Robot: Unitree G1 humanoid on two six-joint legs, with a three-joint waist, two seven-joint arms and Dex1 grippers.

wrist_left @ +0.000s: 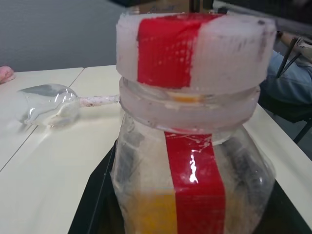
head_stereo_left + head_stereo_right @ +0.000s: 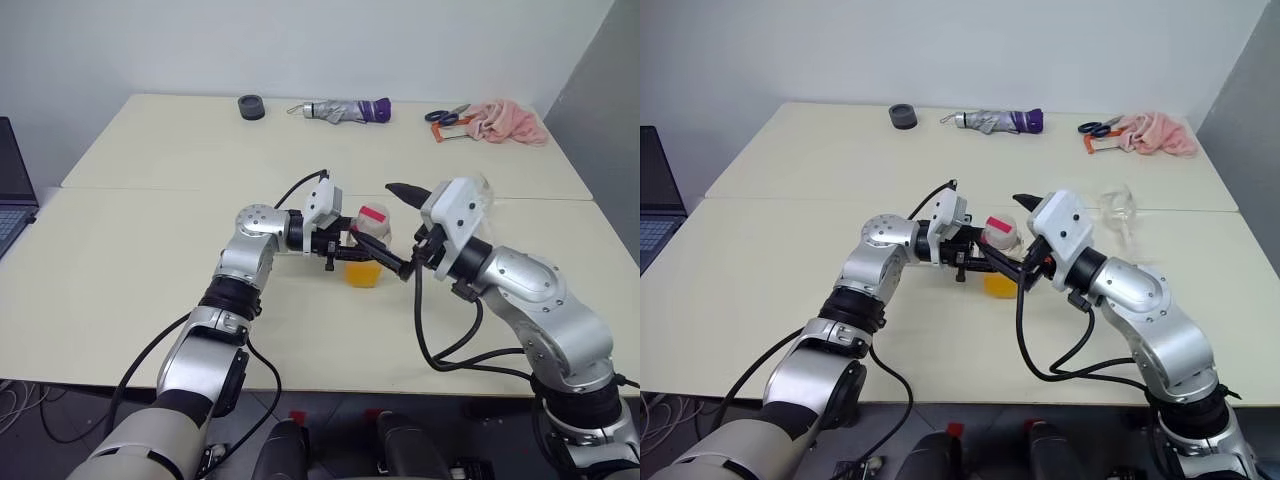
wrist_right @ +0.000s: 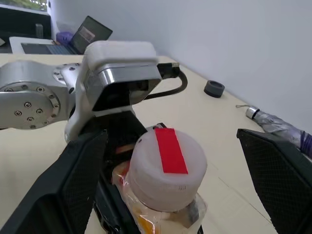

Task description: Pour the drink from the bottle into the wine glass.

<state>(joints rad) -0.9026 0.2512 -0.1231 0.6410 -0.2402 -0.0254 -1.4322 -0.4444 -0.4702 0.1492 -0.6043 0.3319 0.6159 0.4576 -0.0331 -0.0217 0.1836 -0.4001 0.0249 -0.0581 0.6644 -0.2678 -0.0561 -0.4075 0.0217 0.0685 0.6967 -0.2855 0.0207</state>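
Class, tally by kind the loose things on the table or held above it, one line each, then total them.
Bottle: 1
Wine glass: 1
Umbrella: 1
Scissors: 1
Pink cloth: 1
Dark round ring: 1
Orange-framed tool: 1
Total: 7

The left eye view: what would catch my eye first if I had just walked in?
Probably the small bottle of orange drink at mid-table, clamped by the left gripper, its white cap with red tape still on. The right gripper has its black fingers spread wide either side of that cap. Beyond, a clear wine glass lies on its side on the table.
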